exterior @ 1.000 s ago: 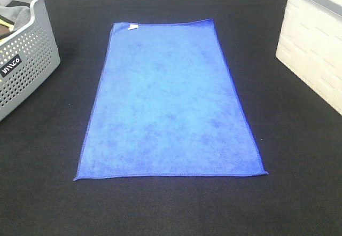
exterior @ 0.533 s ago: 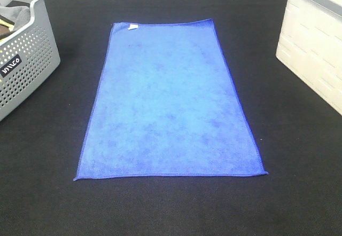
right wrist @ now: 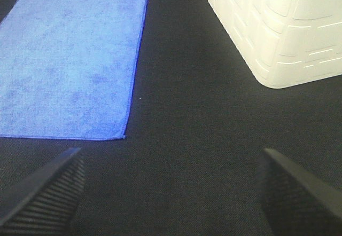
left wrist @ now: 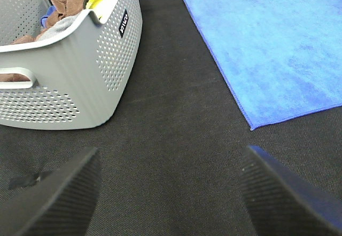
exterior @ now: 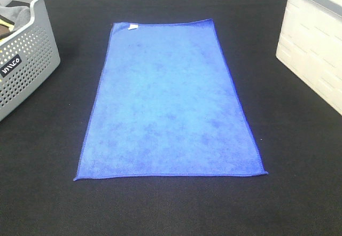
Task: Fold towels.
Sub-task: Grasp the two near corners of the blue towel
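We see the blue towel (exterior: 170, 100) spread flat on the middle of the black counter (exterior: 171, 209), between the grey basket (exterior: 26, 70) and the white bin (exterior: 315, 49). Our left tool (left wrist: 168, 190) and right tool (right wrist: 171, 190) both stand wide apart, gripping nothing, each over bare counter near a towel corner.

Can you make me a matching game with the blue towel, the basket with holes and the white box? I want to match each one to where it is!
Things:
1. towel
2. grey basket
3. white box

Places in the high view:
A. at the left edge
B. at the right edge
C. spread flat in the middle of the black table

Pairs: 1-C, 2-A, 3-B
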You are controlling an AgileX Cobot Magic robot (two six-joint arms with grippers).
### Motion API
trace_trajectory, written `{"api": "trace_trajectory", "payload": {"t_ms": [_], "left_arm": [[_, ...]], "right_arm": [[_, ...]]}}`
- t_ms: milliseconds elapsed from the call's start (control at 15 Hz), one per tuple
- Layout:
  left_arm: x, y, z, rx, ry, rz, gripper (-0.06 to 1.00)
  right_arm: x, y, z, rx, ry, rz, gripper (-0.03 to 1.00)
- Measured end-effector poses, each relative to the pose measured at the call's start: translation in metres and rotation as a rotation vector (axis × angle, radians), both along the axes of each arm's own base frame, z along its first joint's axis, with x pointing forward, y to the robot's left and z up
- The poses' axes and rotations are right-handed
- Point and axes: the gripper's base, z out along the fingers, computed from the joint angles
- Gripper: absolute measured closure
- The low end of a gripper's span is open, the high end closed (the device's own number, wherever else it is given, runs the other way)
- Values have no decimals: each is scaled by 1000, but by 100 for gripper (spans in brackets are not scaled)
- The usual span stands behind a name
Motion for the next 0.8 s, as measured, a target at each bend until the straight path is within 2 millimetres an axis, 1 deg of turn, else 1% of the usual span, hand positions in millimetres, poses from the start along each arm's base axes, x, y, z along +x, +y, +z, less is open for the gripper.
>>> {"api": "trace_trajectory", "payload": {"t_ms": [600, 667, 733, 800], "left_arm": [[0, 0, 0, -3, -1, 1, 25], [0, 0, 1, -17, -7, 8, 25], [1, 0, 6, -44, -52, 20, 25], [1, 0, 6, -44, -52, 20, 25]], "right_arm": [[0, 0, 0, 0, 0, 0, 15], [0, 0, 0, 0, 0, 0, 15], [1, 0, 0, 0, 7, 0, 15], [1, 0, 0, 0, 7, 0, 15]]}}
